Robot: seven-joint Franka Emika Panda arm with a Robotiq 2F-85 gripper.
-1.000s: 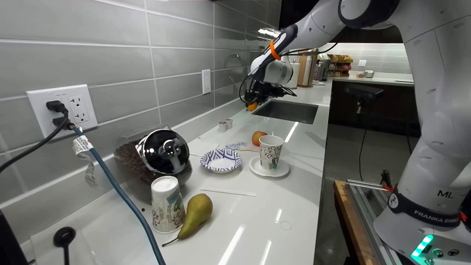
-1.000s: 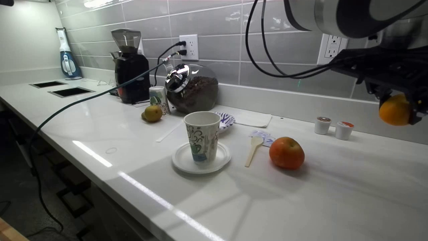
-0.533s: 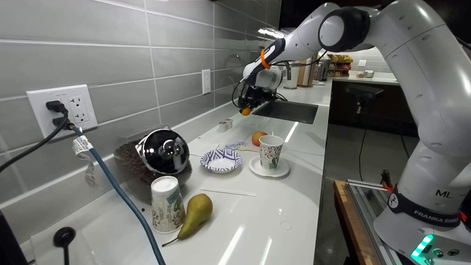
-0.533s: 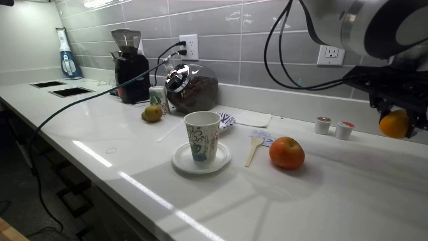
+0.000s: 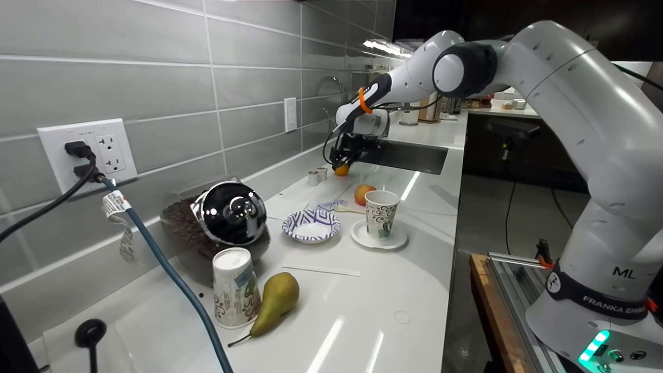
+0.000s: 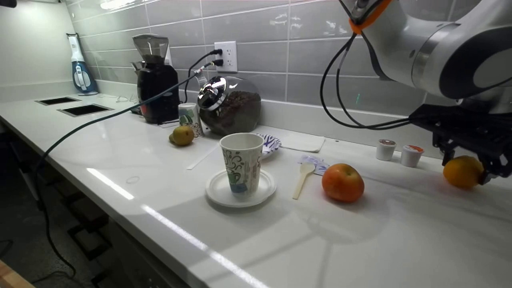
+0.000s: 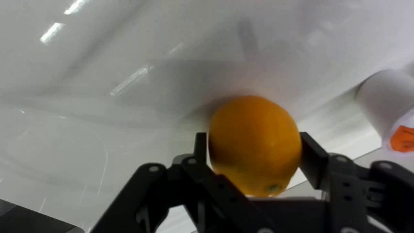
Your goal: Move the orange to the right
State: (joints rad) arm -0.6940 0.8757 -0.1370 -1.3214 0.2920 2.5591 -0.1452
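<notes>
Black at the tool (image 7: 254, 142), pinches the orange (image 6: 463, 173) at or just above the table (image 6: 400, 228), near a small cup (image 6: 411, 157), so seems almost done with carrying rightward, but not yet with releasing.

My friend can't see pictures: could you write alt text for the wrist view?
An orange gripped between black jaws, seen against a glossy white counter. At the right edge, a small white cup with an orange-marked top.

You find the orange (image 5: 341, 170) in both exterior views: far, where you look along the counter (image 5: 414, 290); nearer, where you face the wall (image 6: 260, 56) obliquely. Your wrist view looks down on it from close, perhaps tilted.
</notes>
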